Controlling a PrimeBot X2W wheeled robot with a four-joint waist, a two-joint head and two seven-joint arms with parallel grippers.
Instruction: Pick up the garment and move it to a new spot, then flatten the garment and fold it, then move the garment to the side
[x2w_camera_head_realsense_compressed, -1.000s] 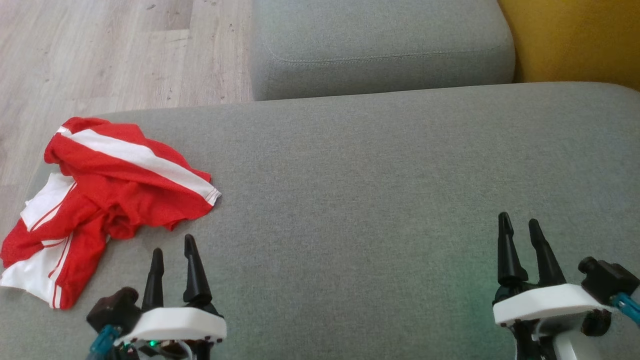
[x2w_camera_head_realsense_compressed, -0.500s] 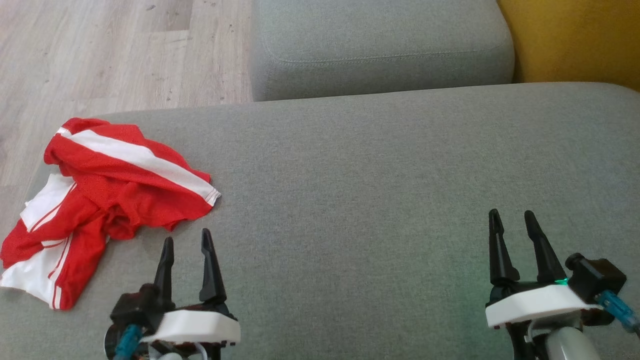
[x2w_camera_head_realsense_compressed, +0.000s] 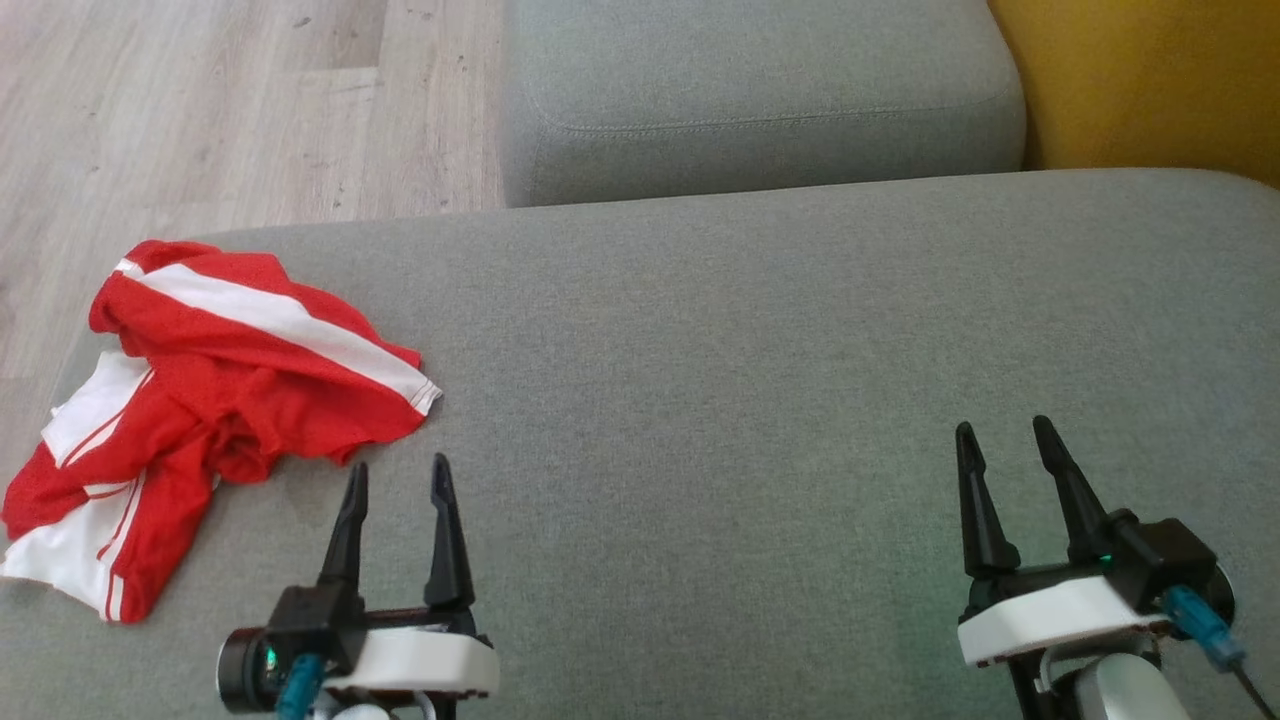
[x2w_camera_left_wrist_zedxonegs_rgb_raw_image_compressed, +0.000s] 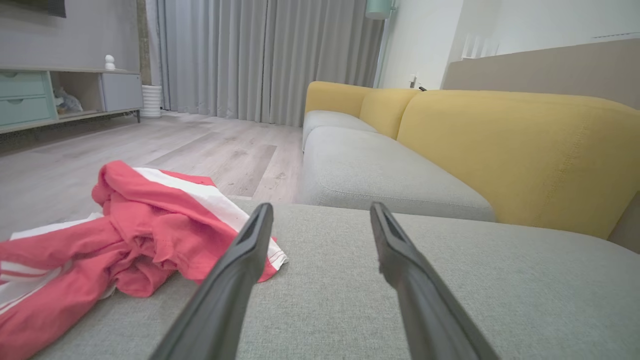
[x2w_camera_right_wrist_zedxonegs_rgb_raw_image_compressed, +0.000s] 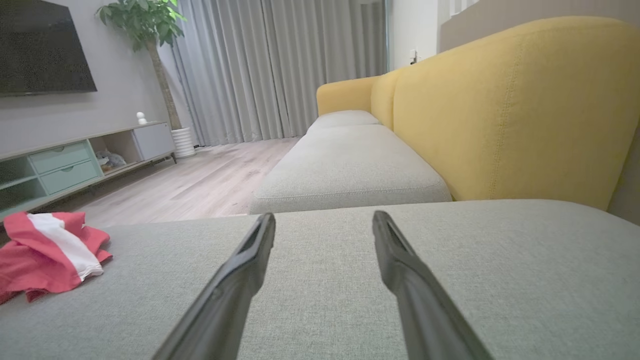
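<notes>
Garment (x2w_camera_head_realsense_compressed: 230, 400), red with white stripes, lies crumpled at the left end of the near grey cushion (x2w_camera_head_realsense_compressed: 700, 400), reaching that cushion's left edge. Closest to the robot, the left gripper (x2w_camera_head_realsense_compressed: 399, 466) sits low over the cushion, its two fingers spread apart with nothing between them. Its tips are just beside the garment's near right hem. In the left wrist view the same gripper (x2w_camera_left_wrist_zedxonegs_rgb_raw_image_compressed: 321, 207) points past the garment (x2w_camera_left_wrist_zedxonegs_rgb_raw_image_compressed: 150, 230), which is heaped to the left of the fingers. The right gripper (x2w_camera_head_realsense_compressed: 1004, 426) is far to the right over bare cushion, also spread wide and empty, well apart from the garment. From its wrist view (x2w_camera_right_wrist_zedxonegs_rgb_raw_image_compressed: 324, 216) the garment (x2w_camera_right_wrist_zedxonegs_rgb_raw_image_compressed: 45, 255) shows at the far left. Beyond the near cushion comes a second grey cushion (x2w_camera_head_realsense_compressed: 760, 90), with wood floor (x2w_camera_head_realsense_compressed: 200, 100) on its left and a yellow backrest (x2w_camera_head_realsense_compressed: 1150, 80) on its right. Farthest back stand grey curtains (x2w_camera_left_wrist_zedxonegs_rgb_raw_image_compressed: 260, 55), a low cabinet (x2w_camera_right_wrist_zedxonegs_rgb_raw_image_compressed: 75, 160) and a plant (x2w_camera_right_wrist_zedxonegs_rgb_raw_image_compressed: 145, 20).
</notes>
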